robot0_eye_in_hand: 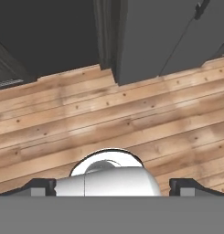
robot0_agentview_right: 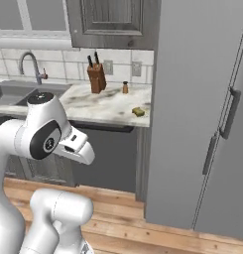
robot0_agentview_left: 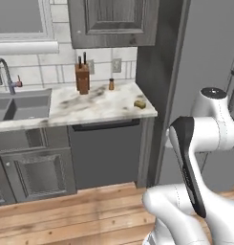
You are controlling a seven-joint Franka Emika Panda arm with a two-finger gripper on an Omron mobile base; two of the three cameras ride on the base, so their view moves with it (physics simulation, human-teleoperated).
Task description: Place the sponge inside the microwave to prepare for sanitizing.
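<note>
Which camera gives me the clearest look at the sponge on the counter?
The right base view: the sponge sits unobstructed near the counter's right front corner, and a little larger there. The left base view also shows it, smaller and farther off, near the fridge side. The hand view looks down at the wooden floor instead.

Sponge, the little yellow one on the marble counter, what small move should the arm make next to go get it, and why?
Probably lift and swing the hand up toward the small yellow sponge, which lies near the right front corner of the marble counter. The gripper points down at the wooden floor with its jaws wide apart and nothing between them, far below the countertop, so nothing can be grasped from there.
</note>
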